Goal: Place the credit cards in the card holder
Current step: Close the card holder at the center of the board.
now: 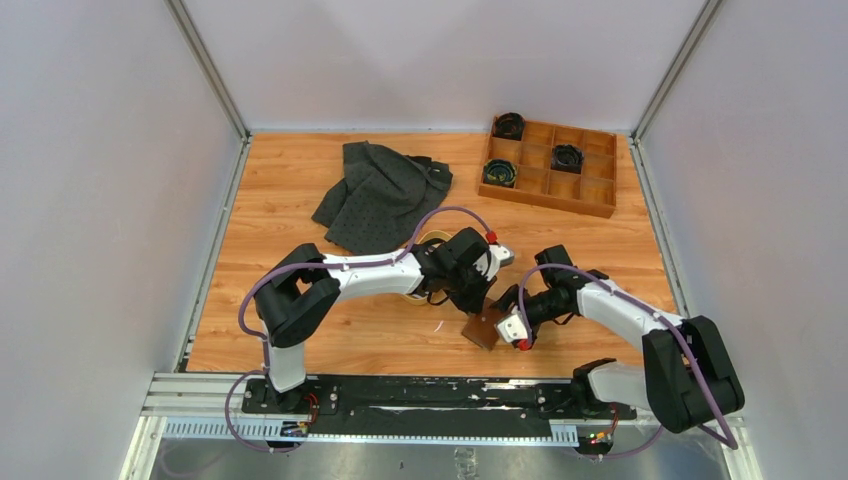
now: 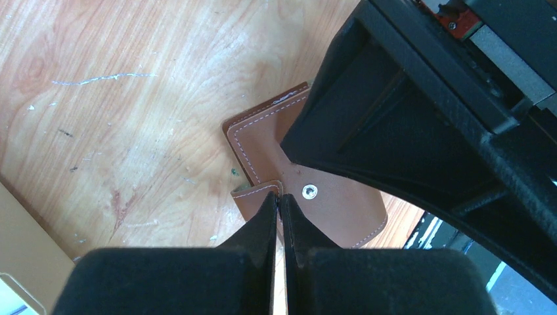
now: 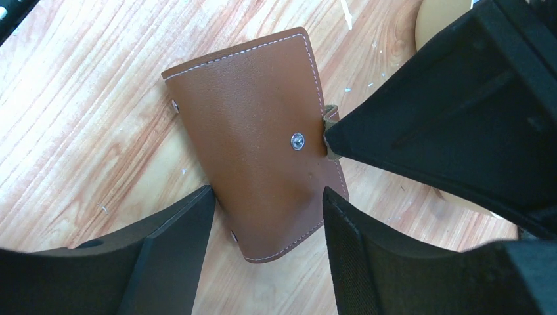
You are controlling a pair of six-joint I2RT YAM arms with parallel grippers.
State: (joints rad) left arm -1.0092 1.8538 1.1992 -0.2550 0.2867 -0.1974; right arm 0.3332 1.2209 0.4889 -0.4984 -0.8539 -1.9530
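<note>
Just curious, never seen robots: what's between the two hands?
The brown wallet, seen in the top view. The left hand pinches its strap tab; the open right hand straddles one end.

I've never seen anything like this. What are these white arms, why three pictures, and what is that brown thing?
They are two robot arms bolted to a wooden table, each ending in a two-finger gripper. The wide picture comes from a camera overhead; the two close-ups come from cameras on the wrists. The brown thing is a leather card holder. The left gripper is pinched shut on its snap tab; the right gripper is open, a finger on either side of it. Farther back lie a dark cloth and a wooden box of compartments.
</note>
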